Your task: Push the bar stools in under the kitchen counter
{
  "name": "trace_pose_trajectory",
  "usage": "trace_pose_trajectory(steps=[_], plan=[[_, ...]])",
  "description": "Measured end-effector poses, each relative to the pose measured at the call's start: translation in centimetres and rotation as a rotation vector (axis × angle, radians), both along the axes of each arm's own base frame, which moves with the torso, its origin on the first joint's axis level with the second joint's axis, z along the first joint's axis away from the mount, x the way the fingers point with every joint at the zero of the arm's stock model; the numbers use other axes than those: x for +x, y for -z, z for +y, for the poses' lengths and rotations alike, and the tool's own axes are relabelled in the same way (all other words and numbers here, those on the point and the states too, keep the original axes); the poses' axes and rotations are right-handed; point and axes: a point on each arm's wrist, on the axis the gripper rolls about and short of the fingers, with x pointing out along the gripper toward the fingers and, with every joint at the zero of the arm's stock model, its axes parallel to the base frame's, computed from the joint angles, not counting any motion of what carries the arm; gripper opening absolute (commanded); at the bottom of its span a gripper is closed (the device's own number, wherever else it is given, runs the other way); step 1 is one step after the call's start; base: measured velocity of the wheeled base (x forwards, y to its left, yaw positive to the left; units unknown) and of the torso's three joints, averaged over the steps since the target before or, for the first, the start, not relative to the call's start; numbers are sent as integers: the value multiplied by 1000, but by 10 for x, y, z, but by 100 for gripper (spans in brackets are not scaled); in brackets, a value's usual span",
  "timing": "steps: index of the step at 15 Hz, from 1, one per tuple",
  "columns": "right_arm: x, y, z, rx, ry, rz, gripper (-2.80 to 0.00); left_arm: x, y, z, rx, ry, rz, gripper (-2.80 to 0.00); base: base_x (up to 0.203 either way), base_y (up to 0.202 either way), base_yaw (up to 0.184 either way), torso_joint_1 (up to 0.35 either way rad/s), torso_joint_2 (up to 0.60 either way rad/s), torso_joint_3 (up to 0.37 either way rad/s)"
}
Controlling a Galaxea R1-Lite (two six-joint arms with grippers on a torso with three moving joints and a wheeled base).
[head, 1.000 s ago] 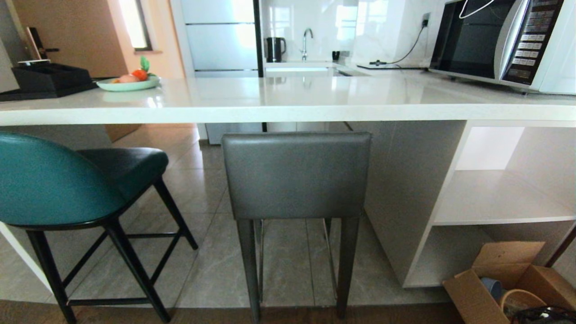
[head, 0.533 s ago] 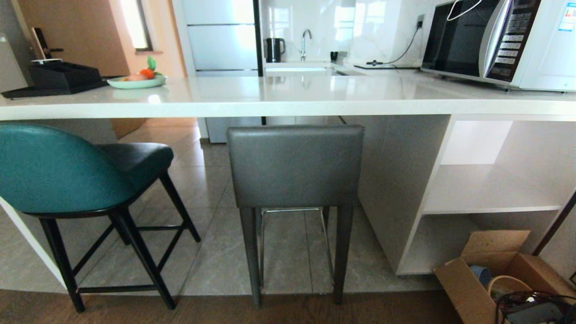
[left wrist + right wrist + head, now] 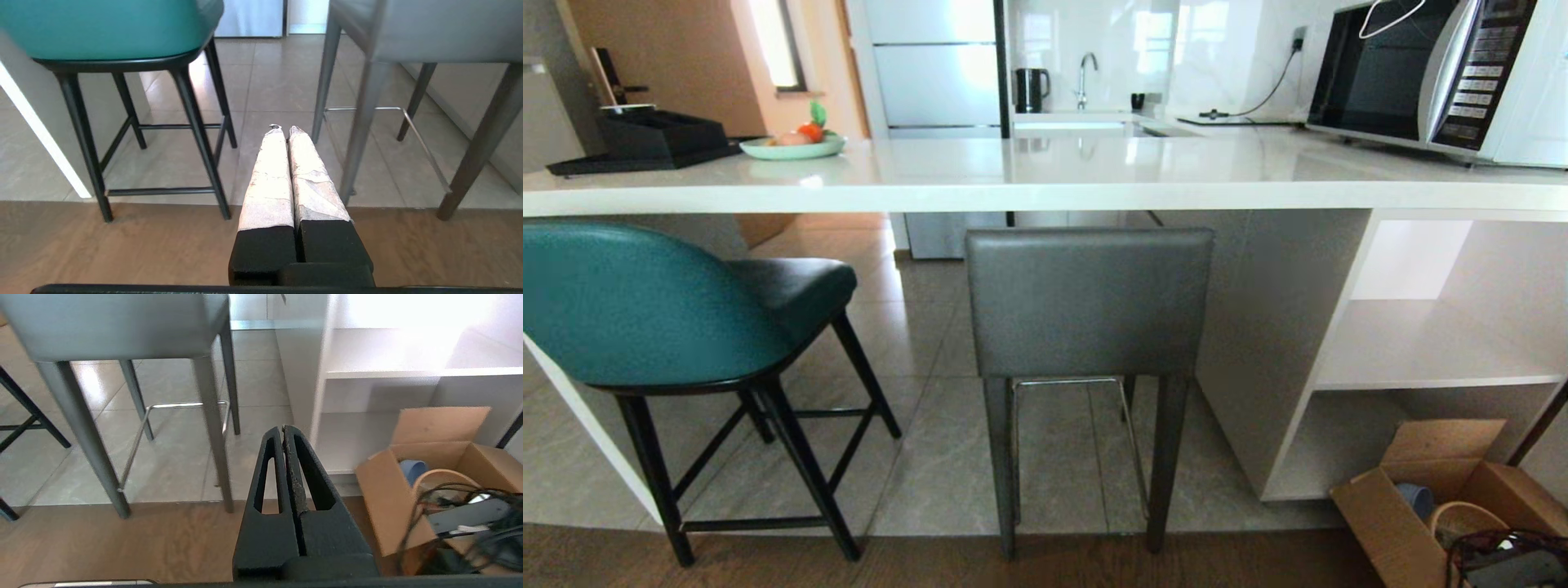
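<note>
I am facing the grey stool, not yet tucked beneath the kitchen counter; the teal stool, ahead of my left gripper, is sticking out too. Both it and my right gripper are hanging low, fingers pressed together, holding and touching nothing

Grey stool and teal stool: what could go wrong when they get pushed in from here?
The teal stool stands turned sideways, so a push on its back may spin it, not slide it. The grey stool sits close to the counter's side panel and could scrape it. Its back may catch the counter edge.
</note>
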Motion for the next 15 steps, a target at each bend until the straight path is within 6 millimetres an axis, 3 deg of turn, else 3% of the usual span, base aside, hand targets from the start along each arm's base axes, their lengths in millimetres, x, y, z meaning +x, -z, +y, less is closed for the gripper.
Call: trace_pose_trajectory(steps=[15], plan=[[0, 0, 0, 15, 4, 0, -280, 0, 0, 0, 0, -1, 0, -280, 0, 199, -2, 2, 4, 2]])
